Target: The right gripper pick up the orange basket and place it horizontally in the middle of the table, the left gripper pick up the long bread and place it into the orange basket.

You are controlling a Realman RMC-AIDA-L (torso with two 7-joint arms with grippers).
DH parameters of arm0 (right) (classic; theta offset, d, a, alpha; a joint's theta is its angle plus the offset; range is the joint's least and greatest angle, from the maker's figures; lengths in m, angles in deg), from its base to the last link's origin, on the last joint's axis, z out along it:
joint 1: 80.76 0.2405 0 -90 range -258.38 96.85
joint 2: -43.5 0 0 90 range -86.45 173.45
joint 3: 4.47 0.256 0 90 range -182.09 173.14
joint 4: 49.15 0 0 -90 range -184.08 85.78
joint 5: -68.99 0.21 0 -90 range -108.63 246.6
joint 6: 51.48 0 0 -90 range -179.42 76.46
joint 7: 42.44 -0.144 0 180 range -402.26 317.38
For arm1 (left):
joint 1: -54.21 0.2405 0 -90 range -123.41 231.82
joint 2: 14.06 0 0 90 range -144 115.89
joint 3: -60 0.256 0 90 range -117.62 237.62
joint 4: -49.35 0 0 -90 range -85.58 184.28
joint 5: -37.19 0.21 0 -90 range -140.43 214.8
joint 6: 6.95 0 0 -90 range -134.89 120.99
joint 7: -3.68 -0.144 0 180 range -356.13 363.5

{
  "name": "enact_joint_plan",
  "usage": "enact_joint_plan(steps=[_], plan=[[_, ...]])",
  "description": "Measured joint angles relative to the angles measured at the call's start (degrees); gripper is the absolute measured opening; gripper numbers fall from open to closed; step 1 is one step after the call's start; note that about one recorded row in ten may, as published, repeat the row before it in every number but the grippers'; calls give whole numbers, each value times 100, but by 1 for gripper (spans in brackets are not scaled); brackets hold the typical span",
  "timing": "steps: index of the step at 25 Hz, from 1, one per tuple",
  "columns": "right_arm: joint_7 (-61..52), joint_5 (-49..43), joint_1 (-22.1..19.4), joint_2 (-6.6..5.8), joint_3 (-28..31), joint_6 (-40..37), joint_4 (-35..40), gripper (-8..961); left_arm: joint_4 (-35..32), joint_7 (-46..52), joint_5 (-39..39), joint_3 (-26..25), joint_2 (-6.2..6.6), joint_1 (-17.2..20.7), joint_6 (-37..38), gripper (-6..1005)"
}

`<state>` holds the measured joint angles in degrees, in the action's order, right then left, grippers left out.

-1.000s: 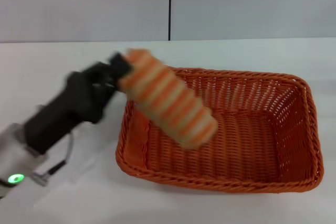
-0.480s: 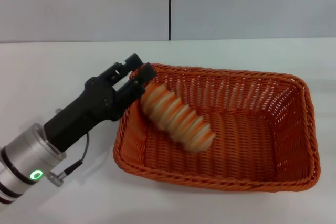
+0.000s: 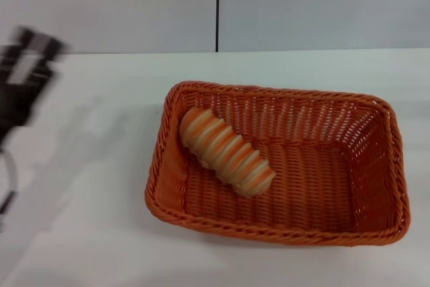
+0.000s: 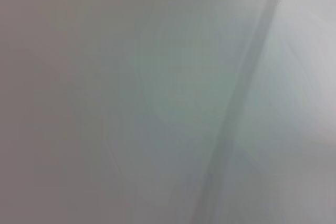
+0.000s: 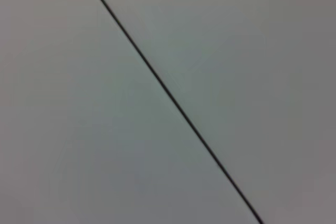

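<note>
The orange basket (image 3: 279, 159) lies lengthwise across the middle of the white table (image 3: 87, 233) in the head view. Inside it, at its left end, rests the long bread (image 3: 226, 150), striped orange and cream, lying at a slant on the basket floor. My left gripper (image 3: 27, 65) is a dark blur at the far left edge, well clear of the basket and holding nothing that I can see. The right gripper is out of view. Both wrist views show only grey surface crossed by a dark slanting line.
A grey wall (image 3: 302, 5) with a dark vertical seam (image 3: 217, 5) stands behind the table. White tabletop lies bare to the left of and in front of the basket.
The left gripper let go of the long bread, which now lies in the basket. The arm has swung away fast to the far left and upward.
</note>
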<state>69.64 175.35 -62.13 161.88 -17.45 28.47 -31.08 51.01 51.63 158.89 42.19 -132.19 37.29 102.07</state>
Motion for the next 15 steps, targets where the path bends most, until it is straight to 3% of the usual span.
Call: enact_joint_plan(steps=[1,2,4,8,10,12,15], plan=[[-2,20,-4,0,36,34,6,719,25,-61,4,-208,-2,77,40,803],[-3,39,-14,0,81,74,17,719,170,-316,-3,-917,-23,377,122,802],[-3,58,-32,-2,159,141,30,719,217,-399,-1,-1060,-30,450,132,801],[15,63,-67,-18,336,144,37,719,504,-867,-2,-2060,-40,905,110,800],[18,64,-67,-23,496,129,38,719,504,-867,-2,-2060,-40,905,110,800],[21,66,-51,-23,674,127,39,719,458,-876,-1,-2546,-43,1004,67,800],[23,68,-27,-16,952,127,34,718,456,-913,1,-2720,-45,1023,50,800]])
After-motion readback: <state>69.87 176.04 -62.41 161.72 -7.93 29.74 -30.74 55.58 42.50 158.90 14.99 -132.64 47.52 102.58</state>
